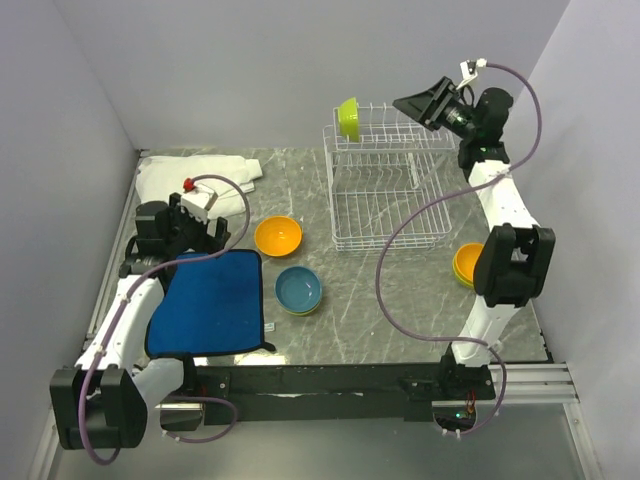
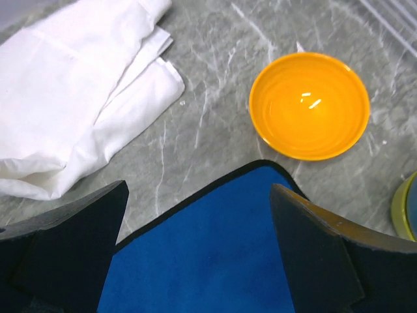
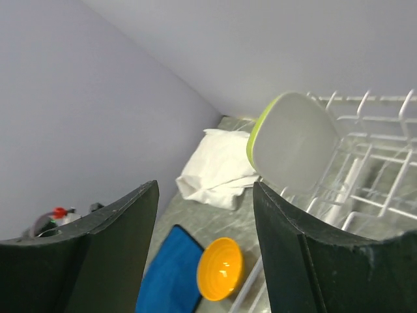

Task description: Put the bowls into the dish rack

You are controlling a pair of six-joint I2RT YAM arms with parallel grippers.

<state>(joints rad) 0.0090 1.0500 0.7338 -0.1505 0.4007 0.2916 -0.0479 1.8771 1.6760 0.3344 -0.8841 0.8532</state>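
The white wire dish rack [image 1: 385, 247] stands at the back of the table. A lime green bowl [image 1: 348, 118], white inside [image 3: 293, 140], stands on edge at the left end of its upper shelf [image 3: 374, 160]. My right gripper [image 1: 405, 103] hangs just right of that bowl, open and holding nothing [image 3: 205, 195]. An orange bowl [image 1: 278, 236] [image 2: 309, 105] sits left of the rack. A blue bowl [image 1: 298, 290] rests inside another one. A yellow-orange bowl [image 1: 465, 264] is half hidden behind the right arm. My left gripper [image 1: 222, 238] is open over the blue mat's corner [image 2: 195, 228].
A blue cloth mat [image 1: 210, 305] lies at the front left. A crumpled white cloth [image 1: 195, 172] fills the back left corner. Grey walls close in on three sides. A green bowl rim [image 2: 407, 208] shows at the edge of the left wrist view.
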